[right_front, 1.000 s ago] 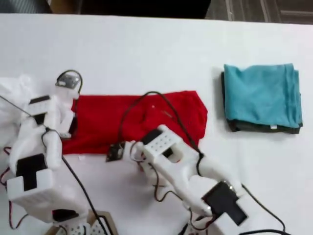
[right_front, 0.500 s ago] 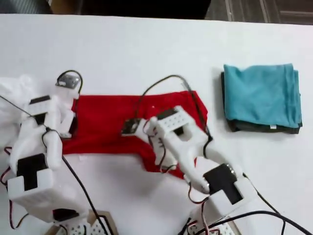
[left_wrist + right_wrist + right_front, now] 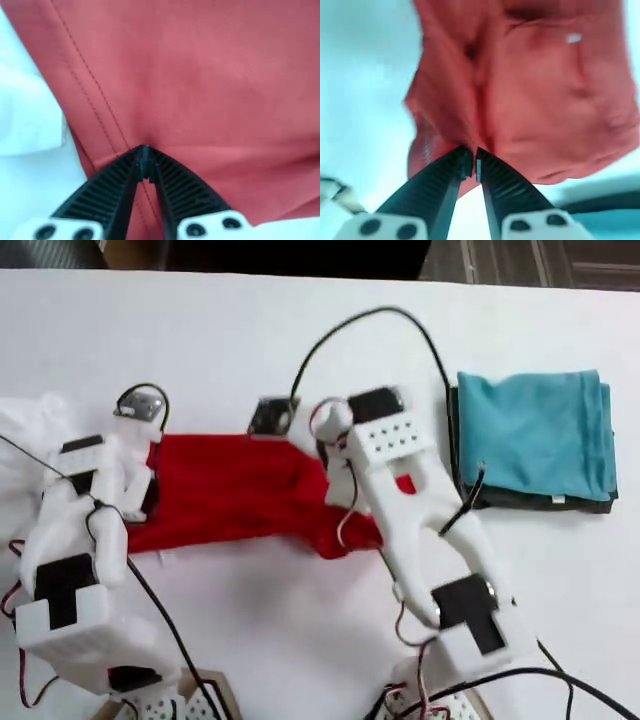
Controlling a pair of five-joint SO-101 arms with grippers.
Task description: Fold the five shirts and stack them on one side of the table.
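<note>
Left gripper (image 3: 145, 167): the black ribbed fingers (image 3: 100, 189) are drawn together until the tips meet. They pinch a crease of the red shirt (image 3: 210, 85) just beside a stitched seam.
Right gripper (image 3: 470, 167): the fingers (image 3: 427, 190) are nearly together, with only a thin slit between the tips. A gather of the red cloth is nipped there, and the fabric beyond the tips is bunched and wrinkled.
Left arm (image 3: 70, 540): stands near the left edge of the tabletop (image 3: 300, 330), with its wrist over the left end of the red shirt.
Right arm (image 3: 420, 500): rises from the near edge, right of the middle, and leans toward the far edge. Its wrist is over the right end of the red shirt.
Red shirt (image 3: 230, 490): lies across the middle of the tabletop, lengthwise from left to right. The left part is flat, and the right end is pulled into a rumpled fold under the right arm.
Teal shirt (image 3: 535, 430): folded into a square near the right edge, well apart from the red shirt.
Dark shirt (image 3: 530, 503): folded under the teal one, showing as a strip along the stack's near and left sides.
White cloth (image 3: 28, 420): a crumpled heap at the left edge, behind the left arm.
</note>
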